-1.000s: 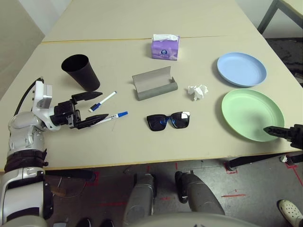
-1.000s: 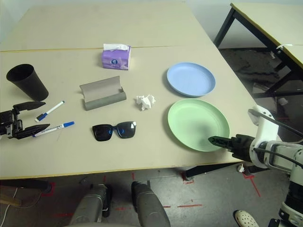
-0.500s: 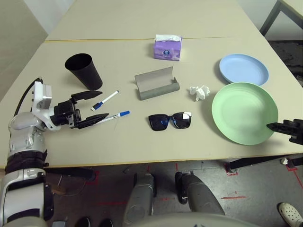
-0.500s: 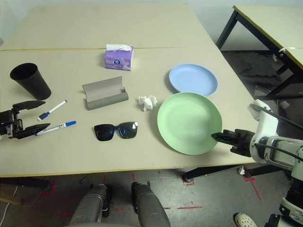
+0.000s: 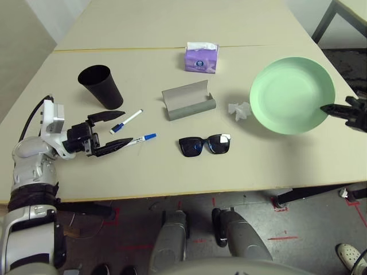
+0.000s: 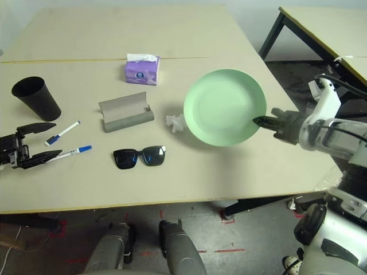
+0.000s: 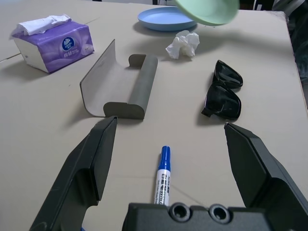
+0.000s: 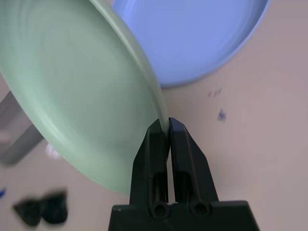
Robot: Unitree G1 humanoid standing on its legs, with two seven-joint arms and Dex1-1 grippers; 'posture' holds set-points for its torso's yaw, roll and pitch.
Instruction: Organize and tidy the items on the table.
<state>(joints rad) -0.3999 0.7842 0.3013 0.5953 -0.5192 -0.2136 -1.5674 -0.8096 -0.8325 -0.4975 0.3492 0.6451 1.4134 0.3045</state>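
While your right gripper is clamped on the rim of the light-green plate, that plate hangs tilted in the air, clear of the table. In the right wrist view the light-blue plate lies flat on the tabletop beyond and beneath the lifted one.

Your left gripper rests near the table's left edge with its fingers spread wide, grasping nothing. One blue-capped marker lies between those fingers, cap pointing away from the wrist; whether it touches them you cannot tell. The second marker lies just beyond, toward the black tapered cup, which stands upright.

Mid-table: the grey glasses case lies open, the black sunglasses sit in front of it, apart. The crumpled white tissue sits to the right of the case, partly hidden by the plate's edge in the head views. The purple tissue box stands just short of the seam.
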